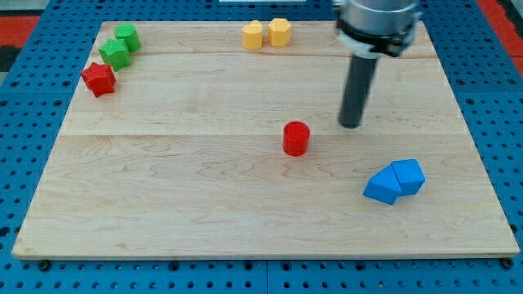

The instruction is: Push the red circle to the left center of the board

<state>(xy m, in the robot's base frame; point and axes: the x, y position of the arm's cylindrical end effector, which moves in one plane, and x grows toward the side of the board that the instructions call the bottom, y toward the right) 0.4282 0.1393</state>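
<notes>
The red circle [296, 138], a short red cylinder, stands near the middle of the wooden board [180, 188], a little to the view's right of centre. My tip [350, 125] rests on the board to the right of the red circle and slightly above it, with a small gap between them. The dark rod rises from the tip to the arm's head at the view's top.
A red star-shaped block [99, 78] lies at the upper left, with two green blocks [120, 46] just above it. Two yellow blocks [266, 33] sit at the top centre. Two blue blocks [395, 180] lie touching at the lower right.
</notes>
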